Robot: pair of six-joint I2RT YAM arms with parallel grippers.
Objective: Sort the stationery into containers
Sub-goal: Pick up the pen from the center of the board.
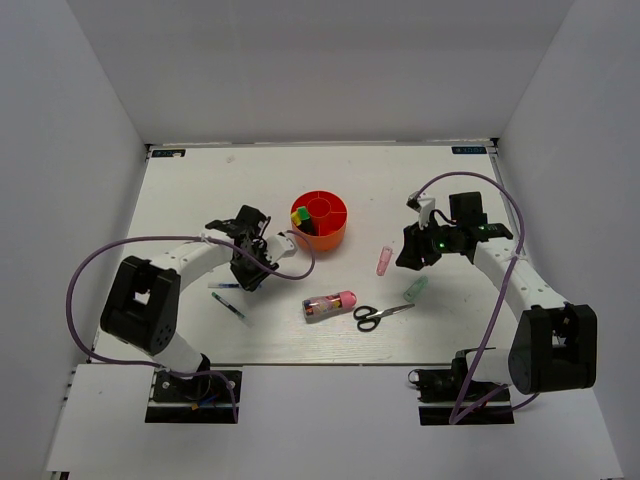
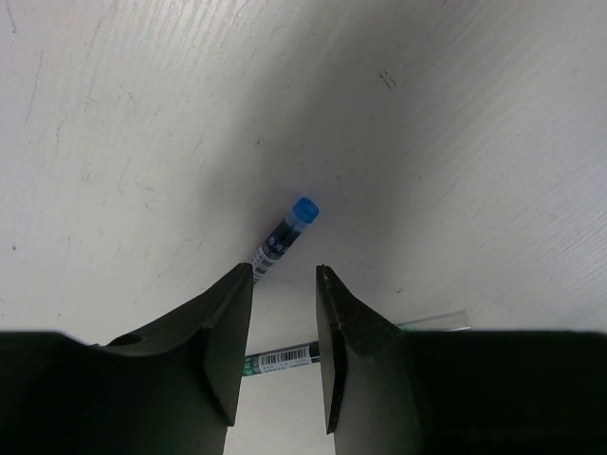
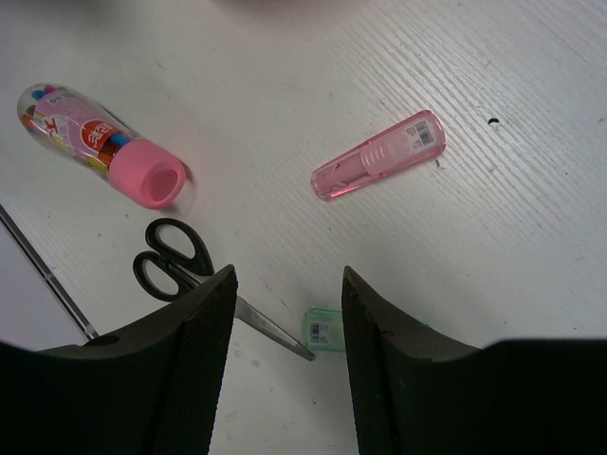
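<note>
Left gripper (image 2: 285, 275): jaws apart, nothing held, low over the white table (image 1: 190, 200), left of the organiser. Directly beyond the fingertips, a thin pen (image 2: 287, 230) with a blue cap, flat on the surface, its lower end hidden under the left finger. Lower in the gap between the fingers, a second thin stick (image 2: 280, 358) with a green barcode label, lying crosswise. Right gripper (image 3: 289, 280): jaws likewise apart and empty, above the right part of the table. Seen between its fingers, the end of the pale green tube (image 3: 324, 332), just beside the blade tip of the black-handled scissors (image 3: 175, 256). Farther out, the pink tube (image 3: 379, 154) on its side, and the clear pink-capped tube (image 3: 100, 147) beyond the scissor handles, apart from both. Near the table's centre, between the two arms, the round orange-red organiser (image 1: 335, 240), upright, with green- and yellow-capped markers (image 1: 299, 216) standing in a compartment on its left side.
</note>
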